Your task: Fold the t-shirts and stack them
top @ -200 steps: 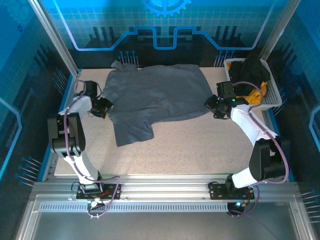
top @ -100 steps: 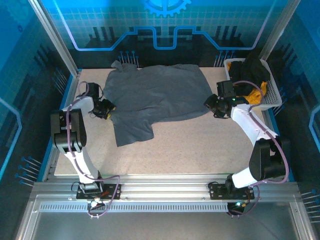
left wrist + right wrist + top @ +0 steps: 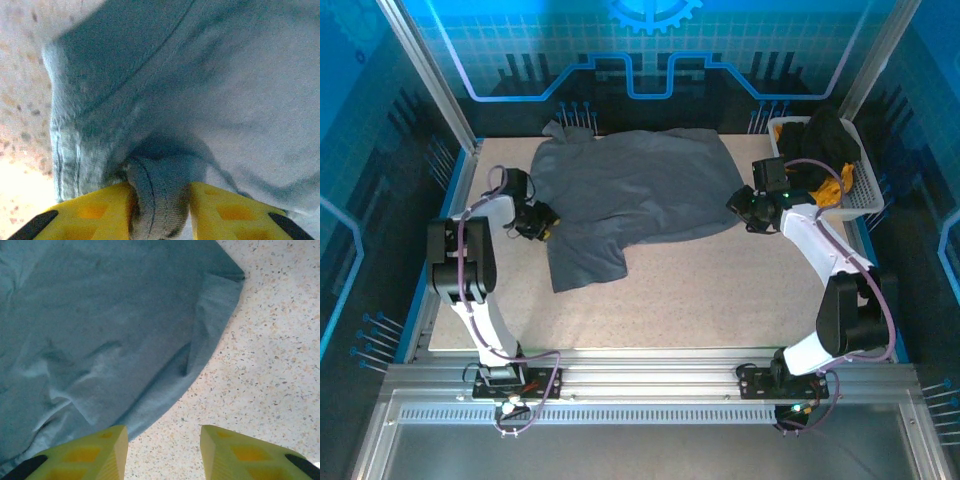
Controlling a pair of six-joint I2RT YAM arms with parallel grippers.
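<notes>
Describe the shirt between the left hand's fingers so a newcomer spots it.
On the speckled table, spread over its far half, lies the slate-grey t-shirt. Unlike the black cloth and orange-yellow cloth heaped in the white basket at the far right, it is laid out open.

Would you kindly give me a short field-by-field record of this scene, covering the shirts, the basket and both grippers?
grey t-shirt: spread out on the table
left gripper: closing on a fold of its left edge
right gripper: open at its right edge, holding nothing
basket: far right corner, holding black shirt and orange-yellow shirt
</notes>
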